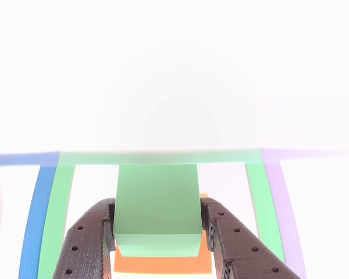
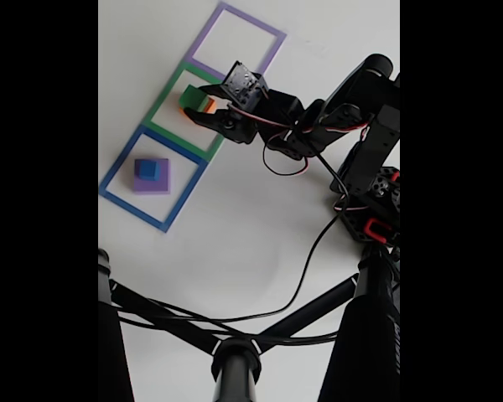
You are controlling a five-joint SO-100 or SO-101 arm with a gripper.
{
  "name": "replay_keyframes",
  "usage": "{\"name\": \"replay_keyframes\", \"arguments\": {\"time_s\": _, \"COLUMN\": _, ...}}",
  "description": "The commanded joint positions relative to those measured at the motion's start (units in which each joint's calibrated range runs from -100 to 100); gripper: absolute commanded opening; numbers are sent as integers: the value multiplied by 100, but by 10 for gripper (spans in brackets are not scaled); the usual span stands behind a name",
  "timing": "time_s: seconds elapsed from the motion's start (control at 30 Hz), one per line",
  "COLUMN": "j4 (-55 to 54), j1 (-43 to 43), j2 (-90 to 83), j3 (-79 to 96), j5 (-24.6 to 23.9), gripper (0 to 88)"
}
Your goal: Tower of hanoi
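Green block [image 1: 157, 203] on orange block [image 1: 163, 264], between gripper [image 1: 157, 229] fingers

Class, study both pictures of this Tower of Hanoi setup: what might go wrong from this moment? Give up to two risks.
1. The gripper has a finger on each side of the green block, which sits on the orange block. A slanted lift or release may drag the orange block askew.
2. In the fixed view, the green outline adjoins the blue outline holding the purple block and blue cube; a low swing could topple them.
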Motion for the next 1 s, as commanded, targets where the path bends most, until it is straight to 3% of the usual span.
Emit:
{"name": "replay_keyframes", "arguments": {"time_s": 0.0, "j4": -172, "j1": -93, "j2": -46, "j3": -99, "j5": 0, "gripper": 56}}
{"name": "replay_keyframes", "arguments": {"time_s": 0.2, "j4": -18, "j1": -93, "j2": -296, "j3": -99, "j5": 0, "gripper": 58}}
{"name": "replay_keyframes", "arguments": {"time_s": 0.33, "j4": 1018, "j1": -103, "j2": -1192, "j3": -162, "j5": 0, "gripper": 58}}
{"name": "replay_keyframes", "arguments": {"time_s": 0.47, "j4": 3083, "j1": -112, "j2": -2638, "j3": -508, "j5": 0, "gripper": 55}}
{"name": "replay_keyframes", "arguments": {"time_s": 0.63, "j4": 6451, "j1": -84, "j2": -4115, "j3": -1826, "j5": 0, "gripper": 53}}
{"name": "replay_keyframes", "arguments": {"time_s": 0.8, "j4": 9528, "j1": 51, "j2": -4244, "j3": -4199, "j5": 0, "gripper": 54}}
{"name": "replay_keyframes", "arguments": {"time_s": 0.97, "j4": 11755, "j1": 31, "j2": -3833, "j3": -6462, "j5": 0, "gripper": 56}}
